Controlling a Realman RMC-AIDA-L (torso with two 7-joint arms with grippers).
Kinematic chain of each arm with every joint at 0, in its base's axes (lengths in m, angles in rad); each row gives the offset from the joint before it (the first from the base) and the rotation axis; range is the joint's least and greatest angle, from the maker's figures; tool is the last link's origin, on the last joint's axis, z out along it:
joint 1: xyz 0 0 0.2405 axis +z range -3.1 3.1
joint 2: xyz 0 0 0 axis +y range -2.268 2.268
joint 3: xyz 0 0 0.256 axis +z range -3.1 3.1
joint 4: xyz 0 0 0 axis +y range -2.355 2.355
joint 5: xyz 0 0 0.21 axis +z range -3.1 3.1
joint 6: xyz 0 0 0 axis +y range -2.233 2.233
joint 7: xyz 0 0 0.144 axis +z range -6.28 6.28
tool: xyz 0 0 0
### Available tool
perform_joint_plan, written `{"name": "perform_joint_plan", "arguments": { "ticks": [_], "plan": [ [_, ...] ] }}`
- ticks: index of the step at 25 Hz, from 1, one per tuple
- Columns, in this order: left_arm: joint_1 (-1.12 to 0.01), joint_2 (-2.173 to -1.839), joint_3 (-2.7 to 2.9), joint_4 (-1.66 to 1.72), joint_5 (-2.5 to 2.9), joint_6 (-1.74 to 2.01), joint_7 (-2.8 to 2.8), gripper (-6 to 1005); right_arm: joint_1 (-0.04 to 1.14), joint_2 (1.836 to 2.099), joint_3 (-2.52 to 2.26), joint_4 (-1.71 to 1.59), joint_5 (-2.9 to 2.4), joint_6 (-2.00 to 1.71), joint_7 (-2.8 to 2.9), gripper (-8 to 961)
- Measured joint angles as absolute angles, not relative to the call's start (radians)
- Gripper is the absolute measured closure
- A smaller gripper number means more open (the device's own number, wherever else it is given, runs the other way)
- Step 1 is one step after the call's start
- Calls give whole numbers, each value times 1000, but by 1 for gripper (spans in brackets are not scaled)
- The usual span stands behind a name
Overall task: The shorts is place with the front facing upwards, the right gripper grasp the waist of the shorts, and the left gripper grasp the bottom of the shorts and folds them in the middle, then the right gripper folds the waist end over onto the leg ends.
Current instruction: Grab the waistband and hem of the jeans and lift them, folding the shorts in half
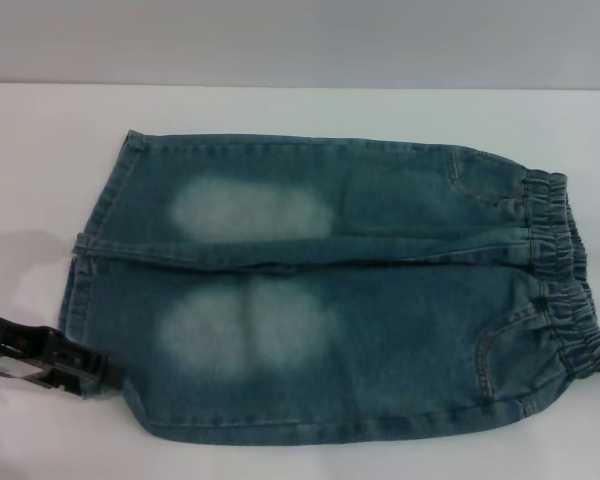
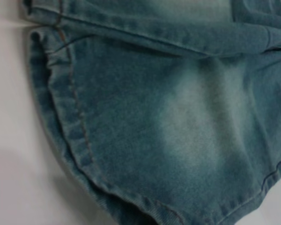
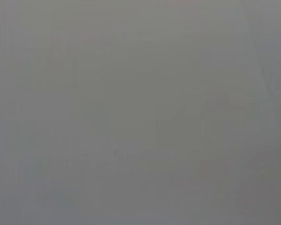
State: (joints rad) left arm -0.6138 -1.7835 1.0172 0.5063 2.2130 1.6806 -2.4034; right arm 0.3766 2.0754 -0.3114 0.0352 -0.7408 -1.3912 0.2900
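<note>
The long blue denim shorts [image 1: 330, 290] are lying flat on the white table [image 1: 280, 110], gathered waistband [image 1: 565, 270] rightward. The black left gripper [image 1: 75, 372] is sitting at the near leg hem [image 2: 68, 126]; its grip cannot be told. The left wrist view alone is showing hem stitching; the right wrist view is showing only grey.

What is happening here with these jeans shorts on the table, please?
A pair of blue denim shorts lies flat on a white table, waistband to the robot's right and leg hems to its left. The left gripper sits at the hem of the near leg, at the table's near-left edge. The right gripper is not in view. The shorts are not folded yet.
</note>
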Motion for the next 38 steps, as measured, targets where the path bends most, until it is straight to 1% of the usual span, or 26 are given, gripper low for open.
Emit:
{"name": "perform_joint_plan", "arguments": {
  "ticks": [11, 16, 19, 25, 30, 36, 38],
  "plan": [
    [-608, -1790, 1021, 531, 2224, 1671, -2391, 308, 372, 2075, -311, 35, -741, -1393, 292, 284],
    [-615, -1800, 1017, 533, 2287, 1654, -2400, 527, 370, 2077, -299, 36, -741, -1397, 292, 286],
    [-618, -1810, 1016, 549, 2319, 1652, -2402, 758, 368, 2077, -299, 38, -741, -1397, 293, 287],
    [-610, -1826, 1012, 610, 2335, 1653, -2405, 776, 368, 2077, -299, 38, -741, -1397, 293, 290],
    [-604, -1827, 967, 626, 2337, 1664, -2409, 887, 365, 2077, -297, 38, -741, -1395, 294, 291],
    [-601, -1827, 958, 631, 2353, 1664, -2424, 958, 362, 2077, -298, 37, -741, -1398, 296, 294],
    [-600, -1827, 956, 632, 2362, 1665, -2423, 957, 362, 2076, -298, 35, -741, -1399, 312, 294]
  ]
}}
